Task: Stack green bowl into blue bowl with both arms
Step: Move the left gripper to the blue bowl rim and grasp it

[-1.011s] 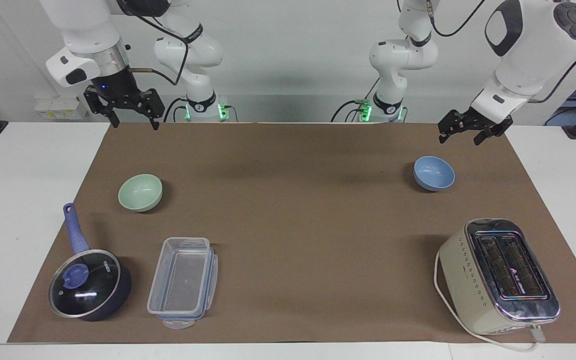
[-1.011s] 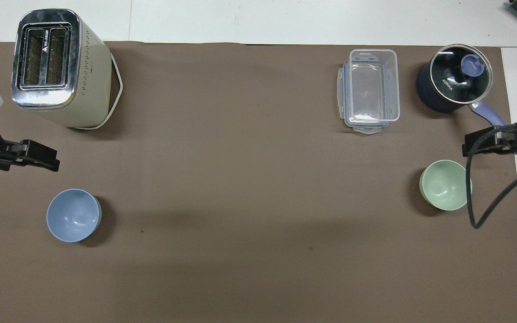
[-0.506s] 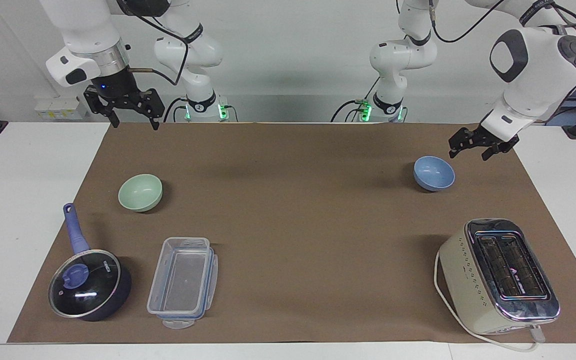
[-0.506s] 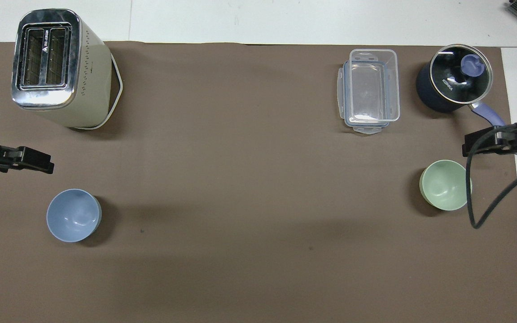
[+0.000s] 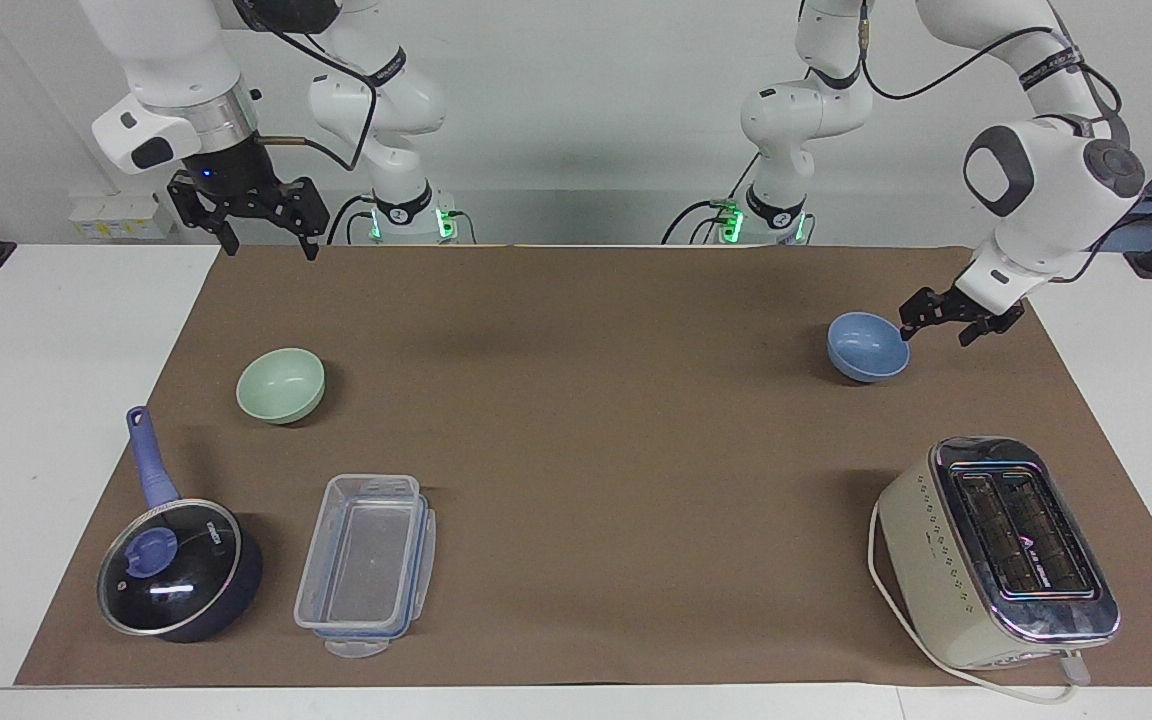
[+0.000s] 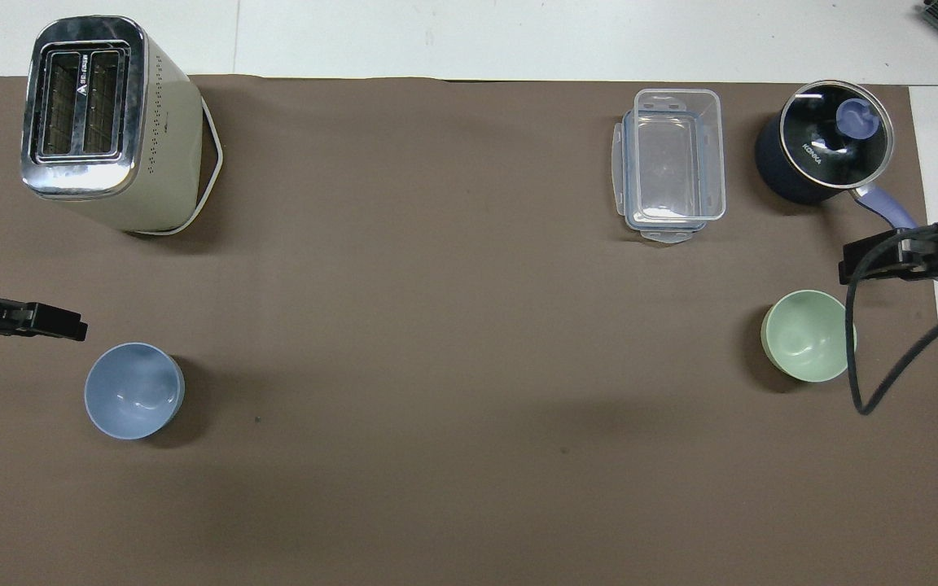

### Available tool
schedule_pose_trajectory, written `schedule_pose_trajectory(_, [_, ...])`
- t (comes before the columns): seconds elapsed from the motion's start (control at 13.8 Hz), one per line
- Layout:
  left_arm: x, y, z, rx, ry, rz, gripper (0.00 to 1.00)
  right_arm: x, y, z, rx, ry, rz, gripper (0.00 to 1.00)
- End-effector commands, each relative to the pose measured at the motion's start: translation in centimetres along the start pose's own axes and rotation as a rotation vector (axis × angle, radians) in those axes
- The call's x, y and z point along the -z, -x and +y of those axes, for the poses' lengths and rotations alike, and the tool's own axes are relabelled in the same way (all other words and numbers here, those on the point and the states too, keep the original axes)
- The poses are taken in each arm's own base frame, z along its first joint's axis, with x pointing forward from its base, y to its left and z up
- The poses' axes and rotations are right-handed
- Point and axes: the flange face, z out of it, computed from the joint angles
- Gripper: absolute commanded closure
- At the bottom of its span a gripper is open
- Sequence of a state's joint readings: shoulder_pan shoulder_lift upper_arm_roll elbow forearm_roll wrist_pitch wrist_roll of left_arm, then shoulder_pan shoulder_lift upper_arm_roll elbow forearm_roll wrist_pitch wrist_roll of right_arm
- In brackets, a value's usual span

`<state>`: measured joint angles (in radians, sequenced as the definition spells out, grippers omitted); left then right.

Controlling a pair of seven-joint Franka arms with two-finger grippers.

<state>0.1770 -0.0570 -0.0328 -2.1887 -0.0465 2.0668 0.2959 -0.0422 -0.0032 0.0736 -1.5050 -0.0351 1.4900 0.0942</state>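
**Inspector:** What has changed over the last second?

**Assistant:** Only the left arm. Its left gripper (image 5: pixel 939 326) has come down from well above the mat but is still above and short of the blue bowl (image 5: pixel 868 346), on the left arm's end of the surface. Fingers stand fully apart and hold nothing. It is not yet in contact with the rim.

**Inspector:** And the other arm?

**Assistant:** The right gripper (image 5: pixel 266 222) has not moved. It hangs over the mat's edge at the right arm's end, fingers spread wide, nothing held. It waits.

**Inspector:** Position of the bowls?

**Assistant:** Unchanged. The green bowl (image 5: pixel 281 384) sits on the mat toward the right arm's end, a little nearer the robots than the saucepan (image 5: pixel 179 567) and the clear container (image 5: pixel 368 566). The blue bowl sits toward the left arm's end, nearer the robots than the toaster (image 5: pixel 998 552). The two bowls are well apart.

**Inspector:** Meaning for the task?

**Assistant:** In my judgement, an early stage: the left arm is lining up to take the blue bowl; the green bowl is untouched and nothing is stacked.
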Motion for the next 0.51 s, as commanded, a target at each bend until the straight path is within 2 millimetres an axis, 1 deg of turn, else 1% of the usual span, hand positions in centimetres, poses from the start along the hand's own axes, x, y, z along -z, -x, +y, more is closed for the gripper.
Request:
schedule_pose_trajectory(0.0, [-4.0,2.7,-0.6,0.018,-0.022,0.046,0.0,0.1,0.5,0.2,-0.019,0.001,0.006,0.0])
schedule_pose_trajectory(0.07, [-5.0,3.0,-0.7,0.025,-0.021,0.045,0.1,0.1,0.5,0.2,-0.019,0.001,0.006,0.0])
schedule_pose_trajectory(0.14, [-6.2,3.5,-0.6,0.034,-0.011,0.04,0.23,0.1,0.5,0.2,-0.019,0.001,0.006,0.0])
schedule_pose_trajectory(0.22, [-7.5,4.2,-0.5,0.047,-0.004,0.043,0.53,0.1,0.5,0.2,-0.019,0.001,0.006,0.0])
schedule_pose_trajectory(0.29, [-7.8,4.5,-0.4,0.047,-0.002,0.04,0.88,0.1,0.5,0.2,-0.019,0.001,0.006,0.0])
schedule_pose_trajectory(0.36, [-7.8,4.5,-0.4,0.047,-0.001,0.037,1.0,0.1,0.5,0.2,-0.019,0.001,0.006,0.0])
schedule_pose_trajectory(0.43, [-7.8,4.5,-0.5,0.048,0.0,0.036,1.0,0.1,0.5,0.2,-0.019,0.001,0.006,0.0])
